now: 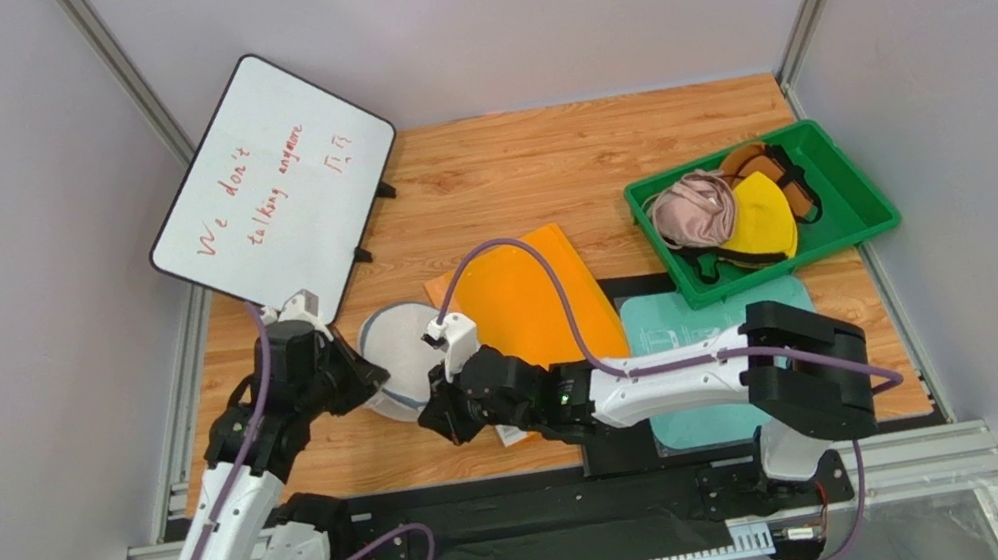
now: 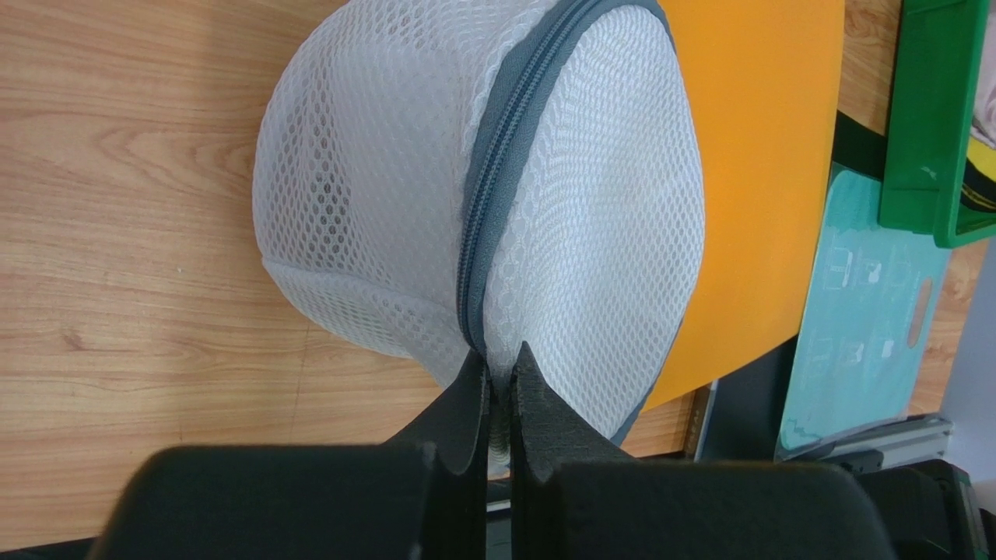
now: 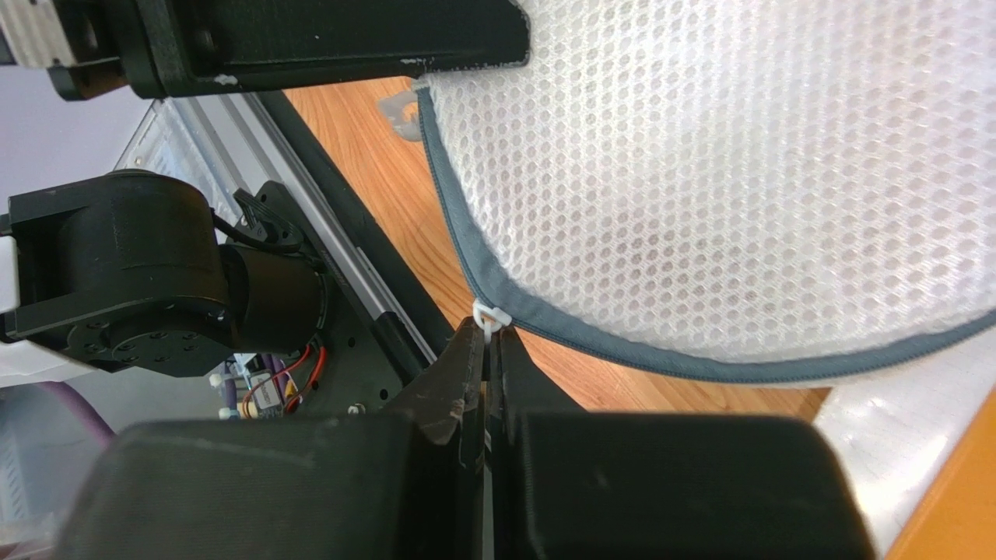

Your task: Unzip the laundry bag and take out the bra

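Observation:
The laundry bag (image 1: 397,358) is a round white mesh drum with a grey zipper rim (image 2: 497,175), held just above the wooden table between both grippers. My left gripper (image 1: 358,380) is shut on the bag's mesh edge beside the zipper, seen in the left wrist view (image 2: 500,362). My right gripper (image 1: 439,409) is shut on the small white zipper pull (image 3: 489,315) at the bag's rim (image 3: 561,333). The zipper looks closed along the part in view. The mustard-brown bra does not show through the mesh.
An orange sheet (image 1: 531,298) lies to the right of the bag. A teal mat (image 1: 679,318) lies to its right. A green tray (image 1: 791,257) at the back right holds pink, yellow and brown-black garments. A whiteboard (image 1: 269,189) leans at the back left.

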Motion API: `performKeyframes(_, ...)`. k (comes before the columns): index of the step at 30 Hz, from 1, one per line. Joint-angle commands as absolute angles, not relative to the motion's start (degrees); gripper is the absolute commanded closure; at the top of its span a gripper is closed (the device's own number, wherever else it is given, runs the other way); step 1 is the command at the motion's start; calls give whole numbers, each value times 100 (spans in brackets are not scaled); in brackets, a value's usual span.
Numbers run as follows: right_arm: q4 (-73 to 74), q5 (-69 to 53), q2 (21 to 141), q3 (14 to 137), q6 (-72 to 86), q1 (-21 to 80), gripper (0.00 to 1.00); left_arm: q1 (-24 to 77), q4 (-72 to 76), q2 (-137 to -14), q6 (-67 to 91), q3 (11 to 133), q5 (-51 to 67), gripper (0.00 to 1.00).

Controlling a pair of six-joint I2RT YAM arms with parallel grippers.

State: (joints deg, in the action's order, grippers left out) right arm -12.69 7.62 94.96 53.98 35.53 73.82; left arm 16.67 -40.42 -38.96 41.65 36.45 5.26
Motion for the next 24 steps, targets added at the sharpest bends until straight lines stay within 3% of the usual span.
performKeyframes(1, -1161, 1028, 9027, 5203, 3454, 7444, 100, 1573, -3815, -4034, 3788, 3946, 316, 100)
performKeyframes(22, -949, 1038, 8490, 4684, 3296, 6926, 100, 1222, -3841, -4421, 3349, 4131, 729, 99)
performKeyframes(24, -993, 993, 8534, 4737, 3348, 6926, 100, 1222, -3972, -4438, 3322, 4227, 668, 74)
